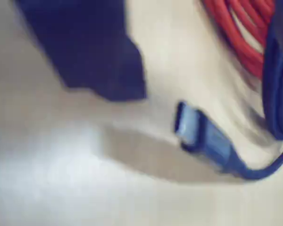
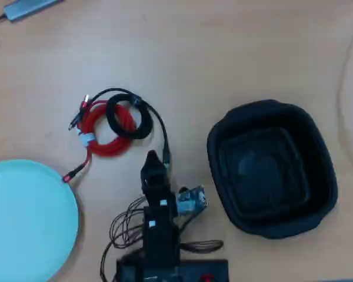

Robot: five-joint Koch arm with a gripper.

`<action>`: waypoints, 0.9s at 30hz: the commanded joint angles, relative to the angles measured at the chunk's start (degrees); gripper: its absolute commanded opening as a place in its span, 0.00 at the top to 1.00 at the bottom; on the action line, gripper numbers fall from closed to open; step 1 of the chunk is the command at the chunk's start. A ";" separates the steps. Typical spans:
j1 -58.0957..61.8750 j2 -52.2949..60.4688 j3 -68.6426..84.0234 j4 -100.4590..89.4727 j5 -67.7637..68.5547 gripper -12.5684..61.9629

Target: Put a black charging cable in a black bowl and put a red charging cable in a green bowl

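Surface: pale wooden bench (image 2: 235, 53), seen from above, with the arm's base at the bottom edge of the overhead view.
Landmark: the black bowl (image 2: 272, 169), a large rounded-square container with a thick rim; it is empty.
Black charging cable (image 2: 129, 117): a small coil well to the left of the black bowl in the overhead view. It lies partly over the red charging cable (image 2: 106, 130). Its loose tail runs down toward the arm and ends in a small metal plug (image 1: 191, 126), which shows close in the wrist view, though blurred.
Red charging cable: a ring bound with a white tie, under and beside the black coil, farther from the black bowl than the black one.
Green bowl (image 2: 23, 220): far to the left of the black bowl, at the picture's lower left; empty, with one red plug end just at its rim.
Hand (image 2: 152, 160): it is down at the bench top just beside the plug end of the black tail, holding nothing. The fingers lie one behind the other, but they are partly open.
Handling: the cable looks light, soft and floppy. The tail would probably drag the coil behind it, and the coil may loosen.
Where to hold: probably best across the bundled strands of the coil, on the side away from the red ring, so the red cable is not lifted too.
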 commanded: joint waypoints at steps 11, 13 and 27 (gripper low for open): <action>-19.42 -14.68 -62.23 66.18 12.92 0.39; -19.69 -14.68 -63.46 66.01 17.14 0.39; -19.34 -20.30 -80.24 68.38 43.15 0.38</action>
